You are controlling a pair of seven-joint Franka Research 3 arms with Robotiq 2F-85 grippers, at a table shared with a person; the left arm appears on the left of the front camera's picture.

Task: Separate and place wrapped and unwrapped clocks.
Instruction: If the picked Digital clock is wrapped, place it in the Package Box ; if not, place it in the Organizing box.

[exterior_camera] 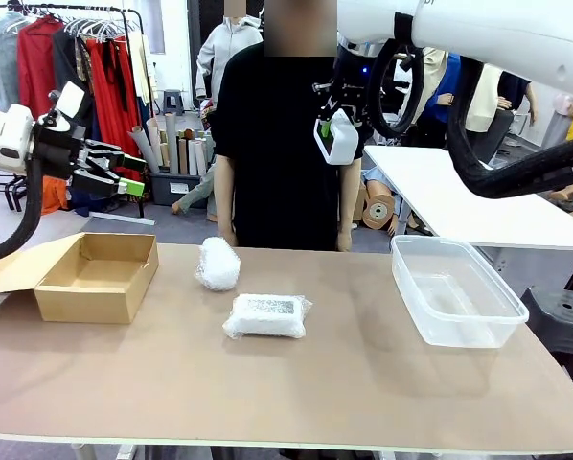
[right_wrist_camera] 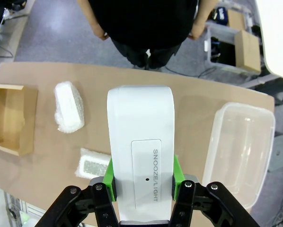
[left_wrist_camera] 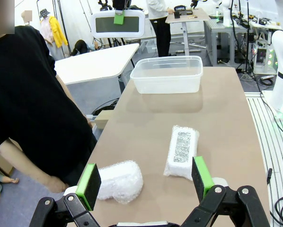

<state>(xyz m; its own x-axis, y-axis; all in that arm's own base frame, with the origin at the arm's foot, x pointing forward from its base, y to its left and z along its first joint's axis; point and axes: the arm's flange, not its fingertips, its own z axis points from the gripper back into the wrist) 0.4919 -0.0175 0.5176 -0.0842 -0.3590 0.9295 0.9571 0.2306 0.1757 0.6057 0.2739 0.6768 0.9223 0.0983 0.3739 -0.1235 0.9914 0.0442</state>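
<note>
- Upper left of the front view: the left gripper (exterior_camera: 126, 175), black with green pads, hangs in the air above the left end of the worktop. Its fingers are spread wide apart with nothing between them.
- Left of the frame: an open brown cardboard box (exterior_camera: 85, 305) sits on the brown worktop (exterior_camera: 363, 383), with one flap folded out to the left.
- Left of centre: a rounded white bundle in crinkly clear plastic (exterior_camera: 217, 264) lies near the far edge, right of the box and apart from it.
- Centre: a flat white bundle in clear plastic with a speckled label on top (exterior_camera: 265, 316) lies nearer the camera and slightly right of the rounded bundle, close by but not touching it.
- Top centre: a person in a black top (exterior_camera: 267, 163) stands at the far edge, arms down at the sides.
- Upper right of centre: the right gripper (exterior_camera: 336, 134) is raised high above the worktop, in front of the person's chest. It is clamped on a bare white rectangular clock (exterior_camera: 340, 142). In the right wrist view the green pads press on both of its sides, and a panel printed "SNOOZE/LIGHT" faces the camera.
- Right of the frame: a clear rectangular plastic container (exterior_camera: 409, 292) stands on the worktop, well apart from both bundles.
</note>
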